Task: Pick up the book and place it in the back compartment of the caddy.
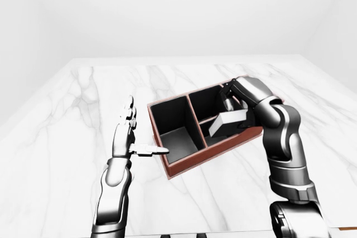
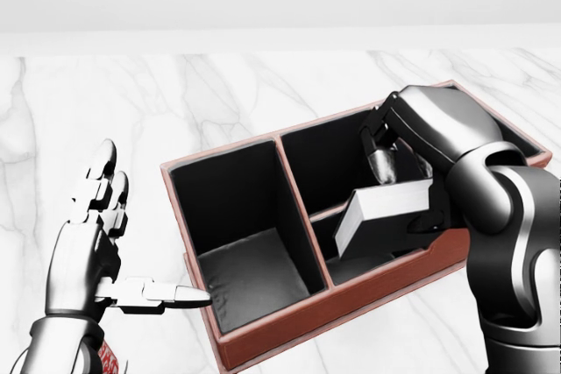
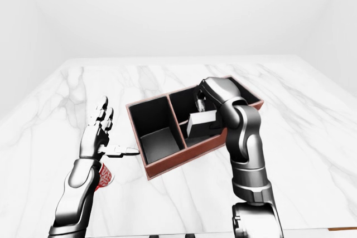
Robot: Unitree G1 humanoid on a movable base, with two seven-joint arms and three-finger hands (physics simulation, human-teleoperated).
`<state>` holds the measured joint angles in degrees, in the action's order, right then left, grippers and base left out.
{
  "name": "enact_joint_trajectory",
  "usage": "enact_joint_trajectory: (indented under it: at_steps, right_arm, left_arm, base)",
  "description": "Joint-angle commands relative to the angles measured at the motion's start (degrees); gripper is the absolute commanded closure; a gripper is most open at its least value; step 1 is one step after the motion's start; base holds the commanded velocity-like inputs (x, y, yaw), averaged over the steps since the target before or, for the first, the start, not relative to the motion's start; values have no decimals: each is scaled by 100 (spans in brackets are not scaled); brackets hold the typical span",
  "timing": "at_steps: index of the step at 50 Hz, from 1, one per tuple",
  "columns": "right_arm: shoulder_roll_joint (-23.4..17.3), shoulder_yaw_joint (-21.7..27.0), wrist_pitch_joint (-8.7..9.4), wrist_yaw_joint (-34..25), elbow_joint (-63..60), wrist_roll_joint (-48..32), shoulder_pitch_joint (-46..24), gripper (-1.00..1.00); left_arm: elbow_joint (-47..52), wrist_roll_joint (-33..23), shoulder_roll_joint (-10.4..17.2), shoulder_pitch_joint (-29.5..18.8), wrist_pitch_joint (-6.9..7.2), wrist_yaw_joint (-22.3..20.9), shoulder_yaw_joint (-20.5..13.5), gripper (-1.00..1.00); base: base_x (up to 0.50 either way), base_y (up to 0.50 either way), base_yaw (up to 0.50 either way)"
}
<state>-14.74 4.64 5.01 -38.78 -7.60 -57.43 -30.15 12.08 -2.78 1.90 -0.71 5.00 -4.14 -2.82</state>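
The red-brown caddy [image 2: 219, 153] stands on the white marble table [image 2: 175, 94]. It has one large black compartment on the left, two smaller ones in the middle, split by a low divider, and another large one on the right. My right hand [image 2: 399, 183] reaches down into the middle part and is shut on the grey book [image 2: 386, 215]. The book is tilted over the low divider and the lower middle compartment; I cannot tell whether it rests on anything. My left hand [image 2: 131, 234] is open and empty. Its fingers point up, and its thumb points at the caddy's left wall.
A small red patterned object [image 3: 104, 174] lies on the table under my left wrist. The table's near edge [image 1: 223, 231] runs along the bottom of the left-eye view. White walls stand beyond the table's far edge.
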Motion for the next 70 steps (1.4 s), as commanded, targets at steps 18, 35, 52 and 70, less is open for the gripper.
enact_joint_trajectory:
  at_steps: [18, 35, 52, 70]
  right_arm:
    - [47, -75, -1, 577, 637, 98, -358, 100]
    - [80, -161, -1, 817, 1284, 81, -828, 100]
    - [0, -150, -1, 970, 1534, 86, -889, 100]
    - [-64, -159, -1, 1381, 2039, 23, -963, 100]
  left_arm:
    - [42, -8, -3, 12, 0, 1, 11, -100]
    - [-24, -2, -5, -16, 0, 9, 11, -100]
    - [-15, -11, -10, 9, 0, 6, 25, -100]
    - [-32, -13, -10, 12, 0, 7, 26, -100]
  base:
    - [0, 0, 0]
    - [0, 0, 0]
    - [0, 0, 0]
    - [0, 0, 0]
